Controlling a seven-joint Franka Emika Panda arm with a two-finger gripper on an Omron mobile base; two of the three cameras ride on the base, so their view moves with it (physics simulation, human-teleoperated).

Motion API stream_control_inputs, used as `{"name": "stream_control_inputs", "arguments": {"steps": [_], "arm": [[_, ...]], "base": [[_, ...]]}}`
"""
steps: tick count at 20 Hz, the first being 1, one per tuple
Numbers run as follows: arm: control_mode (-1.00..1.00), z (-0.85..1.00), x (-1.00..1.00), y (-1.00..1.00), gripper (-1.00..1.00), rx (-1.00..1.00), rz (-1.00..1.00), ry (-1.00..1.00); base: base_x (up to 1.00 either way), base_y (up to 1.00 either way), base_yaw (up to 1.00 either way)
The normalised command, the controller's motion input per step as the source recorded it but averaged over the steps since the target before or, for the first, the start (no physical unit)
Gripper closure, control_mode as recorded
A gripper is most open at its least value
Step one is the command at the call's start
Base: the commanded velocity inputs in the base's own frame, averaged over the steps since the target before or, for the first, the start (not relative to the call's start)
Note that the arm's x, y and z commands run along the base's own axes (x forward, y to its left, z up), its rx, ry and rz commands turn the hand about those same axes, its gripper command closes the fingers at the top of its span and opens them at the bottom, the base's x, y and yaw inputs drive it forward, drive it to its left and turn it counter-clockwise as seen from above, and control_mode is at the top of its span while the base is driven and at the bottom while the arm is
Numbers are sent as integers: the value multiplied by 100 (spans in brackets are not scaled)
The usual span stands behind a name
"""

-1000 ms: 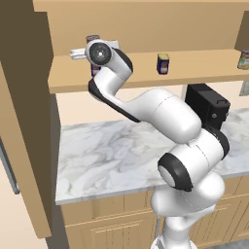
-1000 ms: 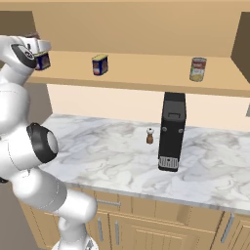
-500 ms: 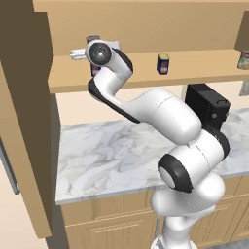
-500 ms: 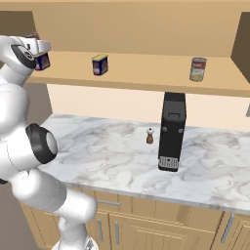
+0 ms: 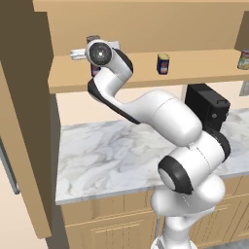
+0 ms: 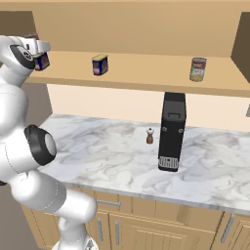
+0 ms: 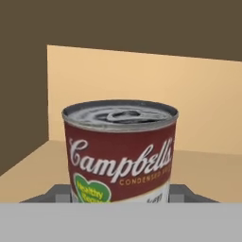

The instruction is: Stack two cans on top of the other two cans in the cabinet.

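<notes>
Hand view: the claw [image 7: 121, 201] is closed on a red-and-white can [image 7: 120, 151], the can upright between the two finger tips and its ring-pull lid facing up. Beyond the can lie the shelf floor and tan back wall of the cabinet [image 7: 208, 118]. Left base view puts the claw [image 5: 86, 54] at the left end of the shelf, with a dark blue can [image 5: 94, 71] partly hidden just below and behind the wrist; whether the held can already sits on it I cannot tell. A second blue can [image 5: 163, 63] stands well to the right of the claw, and the second red-and-white can [image 6: 197, 69] farther right again, near the shelf's far end. Judgement: step in hand is placing the first tall can on the near blue can. To do it well: keep the can vertical, centre its base over the smaller lid, lower until it bears fully, then open the fingers without side drag. Off-centre seating risks toppling both.
</notes>
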Motion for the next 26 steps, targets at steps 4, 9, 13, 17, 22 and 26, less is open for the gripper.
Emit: {"name": "stream_control_inputs", "arguments": {"steps": [4, 9, 13, 17, 22, 26], "arm": [[-100, -18, 4, -1, -100, 0, 0, 0], [-100, -10, 9, -3, -100, 0, 0, 0], [-100, -1, 7, 0, -100, 0, 0, 0], [-100, 0, 0, 0, -100, 0, 0, 0], [-100, 0, -9, 5, -100, 0, 0, 0], [-100, 0, -25, 10, -100, 0, 0, 0]], "base": [[0, 0, 0], [0, 0, 0], [0, 0, 0], [0, 0, 0], [0, 0, 0], [0, 0, 0]]}}
